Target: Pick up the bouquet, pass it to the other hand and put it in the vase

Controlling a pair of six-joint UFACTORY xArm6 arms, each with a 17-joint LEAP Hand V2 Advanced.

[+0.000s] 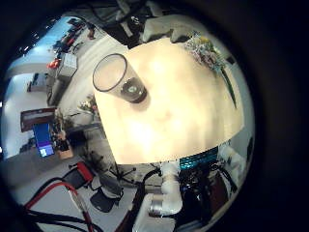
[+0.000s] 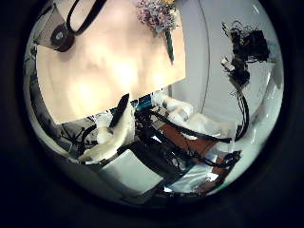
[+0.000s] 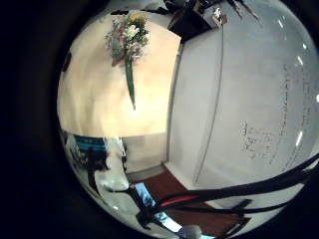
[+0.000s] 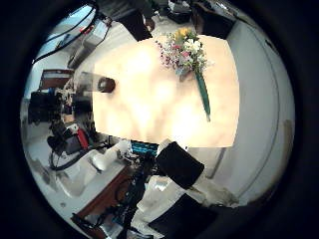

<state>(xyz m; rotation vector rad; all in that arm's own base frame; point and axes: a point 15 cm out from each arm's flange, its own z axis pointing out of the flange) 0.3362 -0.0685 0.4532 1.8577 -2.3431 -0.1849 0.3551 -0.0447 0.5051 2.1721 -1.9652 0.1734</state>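
The bouquet (image 4: 182, 50), a bunch of small flowers on a long stem, lies flat on the table (image 4: 150, 100) near one end. It also shows in the left palm views as the bouquet (image 1: 208, 50). A clear glass vase (image 1: 116, 77) with a dark base stands upright toward the table's other end, well apart from the flowers. Both hands hover high above the table and touch nothing. Only two dark fingertips of the right hand (image 4: 179, 164) and one of the left hand (image 2: 122, 106) reach into their views. No fingers curl across any view.
A white arm base (image 1: 169, 193) and a small teal object (image 4: 140, 149) sit at the table's near edge. A wide bare stretch of tabletop (image 1: 183, 106) lies between vase and bouquet. Cluttered benches and a white wall (image 3: 239, 90) surround the table.
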